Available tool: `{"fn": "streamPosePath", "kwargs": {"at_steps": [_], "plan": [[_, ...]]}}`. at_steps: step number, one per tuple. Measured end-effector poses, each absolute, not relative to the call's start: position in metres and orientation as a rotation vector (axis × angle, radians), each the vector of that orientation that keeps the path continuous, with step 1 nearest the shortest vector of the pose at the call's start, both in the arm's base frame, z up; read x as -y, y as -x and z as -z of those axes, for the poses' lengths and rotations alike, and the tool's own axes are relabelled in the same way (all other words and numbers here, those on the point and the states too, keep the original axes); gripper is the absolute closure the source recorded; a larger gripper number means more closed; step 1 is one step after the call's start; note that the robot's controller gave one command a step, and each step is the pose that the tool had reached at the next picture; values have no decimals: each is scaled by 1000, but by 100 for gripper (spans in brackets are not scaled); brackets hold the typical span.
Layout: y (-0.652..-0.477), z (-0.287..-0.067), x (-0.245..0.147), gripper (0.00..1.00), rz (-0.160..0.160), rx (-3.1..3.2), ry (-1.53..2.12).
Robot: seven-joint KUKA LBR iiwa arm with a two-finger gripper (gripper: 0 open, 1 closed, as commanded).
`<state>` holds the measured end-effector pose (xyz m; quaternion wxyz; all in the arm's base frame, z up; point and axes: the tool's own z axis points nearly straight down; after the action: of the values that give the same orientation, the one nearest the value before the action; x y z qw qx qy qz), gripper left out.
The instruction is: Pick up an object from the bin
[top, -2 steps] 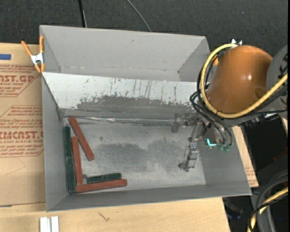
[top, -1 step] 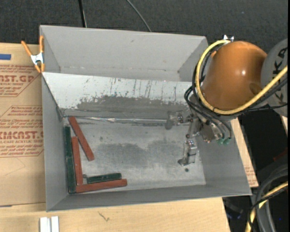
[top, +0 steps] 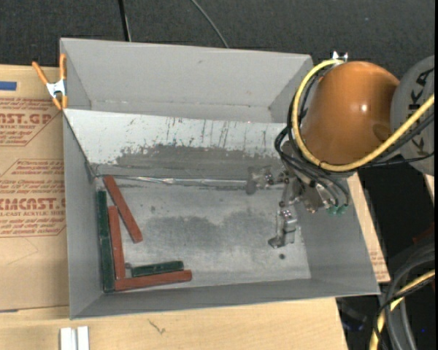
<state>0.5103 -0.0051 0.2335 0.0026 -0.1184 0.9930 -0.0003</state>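
Gripper [top: 282, 233] over bin [top: 204, 224] right side, state unclear; coloured sticks [top: 123, 210] well apart, left.

Dark floor [top: 277, 13] at the top, pale desk [top: 226, 327] at the bottom.
The floor is dark grey and carpet-like, with a thin black cable [top: 206, 14] curving across it; the desk is light wood.

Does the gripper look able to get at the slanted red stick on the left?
Probably yes: bare bin floor lies between the gripper and the slanted red stick, whose lower end lies free.
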Motion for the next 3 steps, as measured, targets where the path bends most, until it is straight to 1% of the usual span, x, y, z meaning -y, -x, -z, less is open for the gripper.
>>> {"fn": "streamPosePath", "kwargs": {"at_steps": [1, 2, 3], "plan": [[-501, -190, 2, 0, -3, -3106, 501], [-511, -146, -20, 0, 1, -3099, 457], [-508, -103, -62, 0, -2, -3108, 452]]}}
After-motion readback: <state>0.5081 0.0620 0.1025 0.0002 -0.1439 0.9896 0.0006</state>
